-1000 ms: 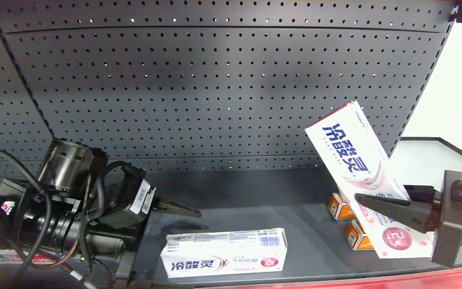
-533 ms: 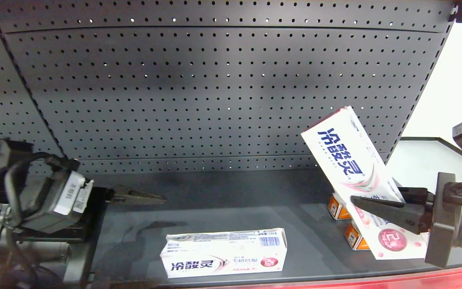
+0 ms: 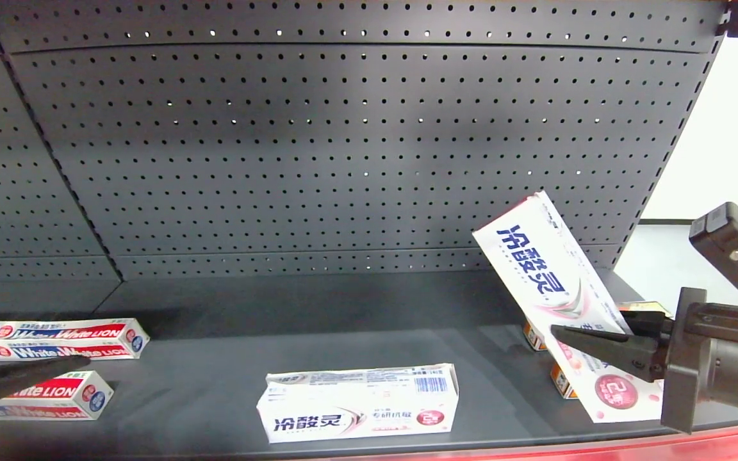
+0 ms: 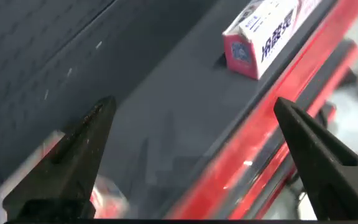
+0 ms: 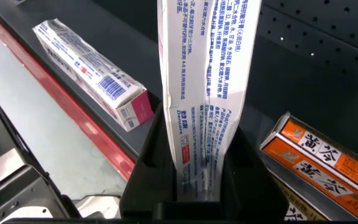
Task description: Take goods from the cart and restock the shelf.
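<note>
A white-and-pink toothpaste box tilts up at the right end of the dark shelf, with my right gripper shut on its lower part. In the right wrist view the same box stands clamped between the fingers. A second, identical box lies flat near the shelf's front middle, apart from both grippers. My left gripper is low at the far left edge, open wide with nothing between its fingers.
Two orange boxes lie behind the held box at the right. Two red-and-white toothpaste boxes lie at the left. Pegboard backs the shelf, and a red strip lines its front edge.
My left arm has pulled back to the left off the shelf, uncovering the red-and-white boxes. My right gripper has lowered the tilted box a little and shifted it left.
</note>
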Available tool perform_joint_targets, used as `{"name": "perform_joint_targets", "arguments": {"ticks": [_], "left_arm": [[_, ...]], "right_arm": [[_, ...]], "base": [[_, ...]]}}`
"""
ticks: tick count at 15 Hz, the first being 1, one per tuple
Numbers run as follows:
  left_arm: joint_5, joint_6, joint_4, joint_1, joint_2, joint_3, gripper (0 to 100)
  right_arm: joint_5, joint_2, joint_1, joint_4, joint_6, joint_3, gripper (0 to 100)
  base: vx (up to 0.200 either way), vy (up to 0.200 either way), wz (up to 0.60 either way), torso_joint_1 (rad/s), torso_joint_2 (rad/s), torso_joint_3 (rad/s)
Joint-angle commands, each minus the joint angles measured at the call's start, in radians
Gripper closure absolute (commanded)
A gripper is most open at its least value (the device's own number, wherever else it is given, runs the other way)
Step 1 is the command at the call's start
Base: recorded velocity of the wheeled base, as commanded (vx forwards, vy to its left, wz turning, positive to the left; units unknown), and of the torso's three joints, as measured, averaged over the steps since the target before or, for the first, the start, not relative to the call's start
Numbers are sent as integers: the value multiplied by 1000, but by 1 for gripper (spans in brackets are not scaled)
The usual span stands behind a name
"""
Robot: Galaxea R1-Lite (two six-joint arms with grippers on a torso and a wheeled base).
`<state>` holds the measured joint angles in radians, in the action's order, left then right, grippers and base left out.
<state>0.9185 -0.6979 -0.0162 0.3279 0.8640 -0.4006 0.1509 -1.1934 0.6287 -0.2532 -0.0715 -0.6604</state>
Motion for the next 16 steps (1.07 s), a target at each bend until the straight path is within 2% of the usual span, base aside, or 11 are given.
{"name": "perform_joint_targets", "arguments": {"ticks": [1, 4, 5, 6, 9, 10, 12, 13, 14, 16], "left_arm": [[-10, 166, 1, 68, -281, 123, 0], [-86, 339, -8, 68, -542, 218, 0], [-99, 380, -8, 68, -616, 244, 0], [-121, 397, -10, 68, -680, 269, 0], [-239, 396, -96, 68, -813, 295, 0], [-313, 385, -145, 63, -863, 299, 0], [-471, 376, -169, 56, -864, 296, 0], [-578, 333, -165, 54, -864, 301, 0], [-618, 330, -139, 54, -864, 312, 0], [-698, 351, 12, 54, -864, 376, 0]], "right_arm": [[1, 3, -3, -21, -1, 24, 100], [-1, 6, -20, -35, -1, 30, 100], [-1, 6, -20, -34, -1, 30, 100], [-1, 3, -20, -34, -1, 31, 100], [-1, -5, -20, -35, -1, 36, 100], [-1, -5, -21, -35, -1, 38, 100], [1, -5, -38, -35, -2, 41, 100], [1, -8, -40, -35, -2, 44, 100], [1, -11, -41, -35, -2, 44, 100], [1, -17, -41, -35, -2, 39, 100]], "base": [[0, 0, 0, 0, 0, 0], [0, 0, 0, 0, 0, 0], [0, 0, 0, 0, 0, 0], [0, 0, 0, 0, 0, 0], [0, 0, 0, 0, 0, 0], [0, 0, 0, 0, 0, 0], [0, 0, 0, 0, 0, 0], [0, 0, 0, 0, 0, 0], [0, 0, 0, 0, 0, 0], [0, 0, 0, 0, 0, 0]]}}
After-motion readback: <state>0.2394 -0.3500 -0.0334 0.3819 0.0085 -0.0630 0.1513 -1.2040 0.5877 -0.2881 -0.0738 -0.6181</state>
